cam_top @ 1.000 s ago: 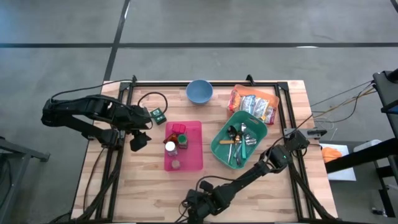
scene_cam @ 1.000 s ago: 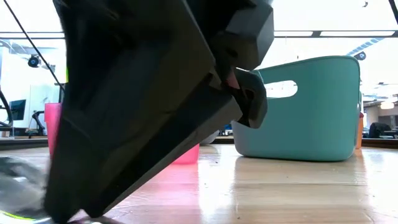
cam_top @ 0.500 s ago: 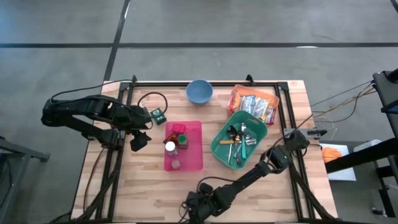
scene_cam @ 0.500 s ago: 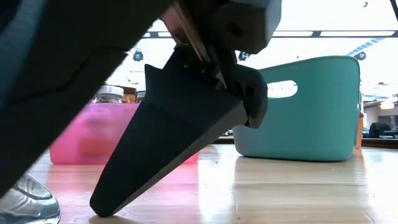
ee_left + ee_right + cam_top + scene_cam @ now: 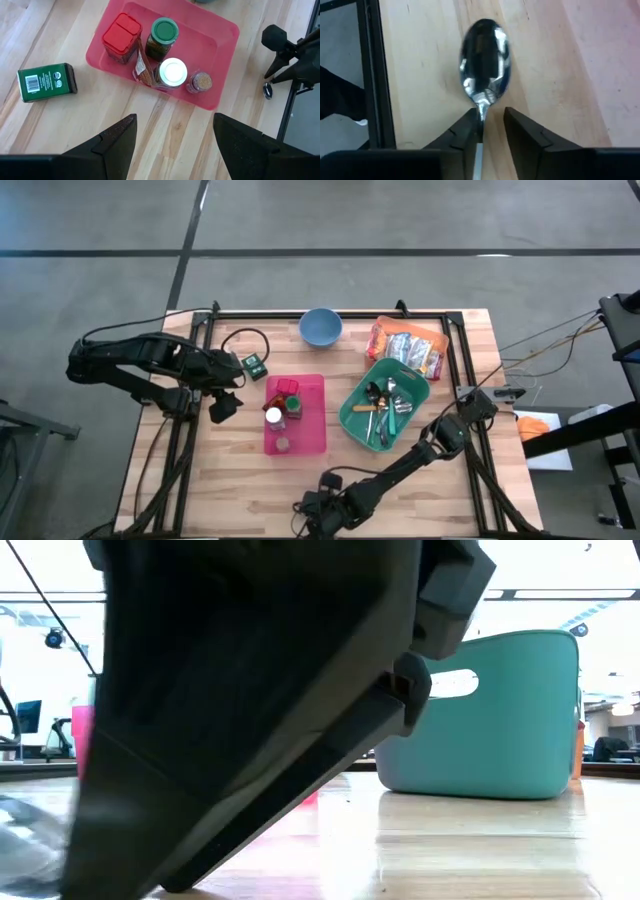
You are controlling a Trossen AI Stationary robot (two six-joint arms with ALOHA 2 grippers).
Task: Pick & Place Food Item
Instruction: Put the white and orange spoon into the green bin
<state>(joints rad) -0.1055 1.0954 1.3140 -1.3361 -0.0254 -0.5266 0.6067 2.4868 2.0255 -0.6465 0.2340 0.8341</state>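
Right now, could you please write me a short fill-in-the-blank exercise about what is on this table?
1. The jars and the red-lidded container stand in the ____ tray.
2. The cutlery lies in the ____ basket.
3. The right hand is at the neck of a ____ lying on the table.
4. The small green tin lies ____ the tray.

Missing words: pink; teal; spoon; outside

A glossy metal spoon (image 5: pixel 485 62) lies on the smooth, pale wooden table (image 5: pixel 540 65).
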